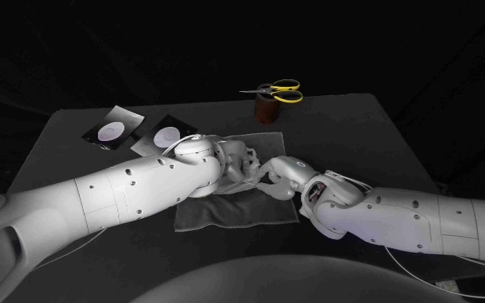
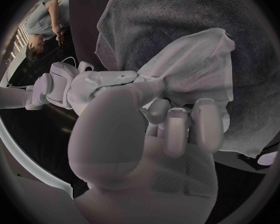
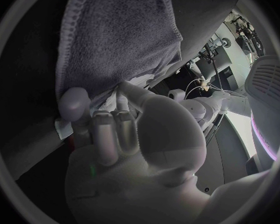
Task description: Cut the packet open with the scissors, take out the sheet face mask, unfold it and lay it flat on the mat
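Left robot hand [image 1: 235, 164] and right robot hand [image 1: 284, 177] meet over one grey mat [image 1: 235, 213]. Both pinch one white sheet mask [image 2: 199, 59], which is bunched and part-spread against the mat. Two dark packet pieces [image 1: 111, 130] with pale round marks lie on the surface [image 1: 343, 131] by the mat's far left corner, second piece [image 1: 167, 135] nearer the mat. One pair of yellow-handled scissors [image 1: 279, 91] sits on top of one brown holder [image 1: 267, 111] behind the mat.

Above the middle of the grey cloth mat [image 1: 233, 216], the silver left hand [image 1: 237, 163] and silver right hand [image 1: 280, 177] meet, both pinching the crumpled white sheet mask [image 2: 196, 64].
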### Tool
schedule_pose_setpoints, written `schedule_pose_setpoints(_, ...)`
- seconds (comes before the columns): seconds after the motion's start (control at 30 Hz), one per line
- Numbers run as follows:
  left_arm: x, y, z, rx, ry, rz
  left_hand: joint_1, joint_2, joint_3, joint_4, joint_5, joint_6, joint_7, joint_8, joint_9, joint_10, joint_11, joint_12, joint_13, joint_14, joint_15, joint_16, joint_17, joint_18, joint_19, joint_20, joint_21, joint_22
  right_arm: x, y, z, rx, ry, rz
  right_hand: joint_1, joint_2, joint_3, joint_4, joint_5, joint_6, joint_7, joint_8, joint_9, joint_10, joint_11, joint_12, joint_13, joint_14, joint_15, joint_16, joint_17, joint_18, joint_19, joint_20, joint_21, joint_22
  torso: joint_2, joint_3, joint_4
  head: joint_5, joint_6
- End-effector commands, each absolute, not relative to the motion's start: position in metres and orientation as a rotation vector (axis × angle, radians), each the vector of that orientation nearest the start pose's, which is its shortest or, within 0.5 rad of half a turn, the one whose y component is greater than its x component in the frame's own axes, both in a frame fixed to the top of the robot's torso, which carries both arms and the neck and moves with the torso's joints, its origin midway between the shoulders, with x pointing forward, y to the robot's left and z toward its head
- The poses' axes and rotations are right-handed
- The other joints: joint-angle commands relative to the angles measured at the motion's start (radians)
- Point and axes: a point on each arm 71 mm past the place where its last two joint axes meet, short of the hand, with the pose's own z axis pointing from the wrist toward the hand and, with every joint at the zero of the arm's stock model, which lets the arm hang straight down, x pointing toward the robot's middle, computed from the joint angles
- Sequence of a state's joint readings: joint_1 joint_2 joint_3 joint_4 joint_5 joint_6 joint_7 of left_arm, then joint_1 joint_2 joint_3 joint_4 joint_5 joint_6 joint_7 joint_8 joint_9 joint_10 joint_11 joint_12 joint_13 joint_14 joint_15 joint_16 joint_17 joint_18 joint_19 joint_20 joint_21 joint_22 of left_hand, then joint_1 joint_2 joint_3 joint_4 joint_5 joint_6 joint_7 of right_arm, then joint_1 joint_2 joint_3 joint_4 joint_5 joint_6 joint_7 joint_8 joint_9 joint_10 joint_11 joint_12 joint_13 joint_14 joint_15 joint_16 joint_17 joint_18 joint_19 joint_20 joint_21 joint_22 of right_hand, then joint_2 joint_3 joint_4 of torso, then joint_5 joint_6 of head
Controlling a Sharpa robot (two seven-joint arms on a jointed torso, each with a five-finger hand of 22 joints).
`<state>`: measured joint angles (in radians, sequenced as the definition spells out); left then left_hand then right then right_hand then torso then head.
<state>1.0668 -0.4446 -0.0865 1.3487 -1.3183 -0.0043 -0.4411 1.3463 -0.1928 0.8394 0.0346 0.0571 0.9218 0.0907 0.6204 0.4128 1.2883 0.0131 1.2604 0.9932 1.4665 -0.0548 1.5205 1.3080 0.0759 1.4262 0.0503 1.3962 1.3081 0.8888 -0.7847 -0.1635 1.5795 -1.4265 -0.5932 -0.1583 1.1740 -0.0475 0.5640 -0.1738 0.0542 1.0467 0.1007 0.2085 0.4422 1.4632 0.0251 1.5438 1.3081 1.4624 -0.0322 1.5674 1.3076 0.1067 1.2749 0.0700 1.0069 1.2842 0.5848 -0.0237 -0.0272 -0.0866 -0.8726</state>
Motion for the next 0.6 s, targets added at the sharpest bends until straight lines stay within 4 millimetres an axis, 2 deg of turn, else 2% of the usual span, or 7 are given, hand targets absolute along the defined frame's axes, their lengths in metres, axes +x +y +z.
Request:
schedule_pose_setpoints(0.03, 0.4536, 0.0620, -0.2962, 0.103, 2.203, -0.574, -0.024, -0.001, 0.025, -0.009, 0.017, 0.005, 0.002, 0.009, 0.009, 0.010, -0.002, 0.008, 0.009, 0.065, 0.003, -0.003, 0.091, -0.016, 0.005, 0.000, 0.010, 0.062, 0.3679, -0.1669, -0.3489, 0.039, 1.924, 0.714, -0.005, -0.004, -0.004, -0.003, -0.005, 0.008, 0.000, 0.005, 0.002, 0.103, -0.005, 0.006, 0.248, 0.108, -0.007, 0.003, 0.263, 0.020, -0.006, -0.002, -0.005, 0.001, 0.001, 0.0000, 0.0003, -0.001, 0.000)
schedule_pose_setpoints(0.5, 0.4512, 0.0704, -0.2882, 0.047, 2.216, -0.622, -0.054, -0.008, 0.053, -0.022, 0.039, 0.004, 0.001, 0.019, 0.030, 0.010, -0.003, 0.006, 0.007, 0.065, 0.001, -0.002, 0.093, -0.016, 0.004, -0.003, 0.009, 0.061, 0.3668, -0.1682, -0.3499, 0.040, 1.927, 0.710, -0.005, -0.004, -0.004, -0.003, -0.005, 0.008, 0.000, 0.005, 0.002, 0.103, -0.005, 0.006, 0.248, 0.108, -0.007, 0.003, 0.263, 0.020, -0.006, -0.002, -0.005, 0.001, 0.000, -0.0002, 0.0006, -0.008, 0.000)
schedule_pose_setpoints(0.6, 0.4489, 0.0696, -0.2884, 0.041, 2.239, -0.640, -0.106, -0.013, 0.024, 0.000, 0.039, -0.007, -0.006, 0.030, 0.051, 0.011, -0.006, 0.003, 0.000, 0.065, 0.000, -0.002, 0.092, -0.015, 0.001, -0.002, 0.006, 0.057, 0.3667, -0.1683, -0.3500, 0.040, 1.928, 0.710, -0.005, -0.004, -0.004, -0.003, -0.005, 0.008, 0.000, 0.005, 0.002, 0.103, -0.005, 0.006, 0.248, 0.108, -0.007, 0.003, 0.263, 0.020, -0.006, -0.002, -0.005, 0.001, 0.000, -0.0002, 0.0008, -0.009, 0.000)
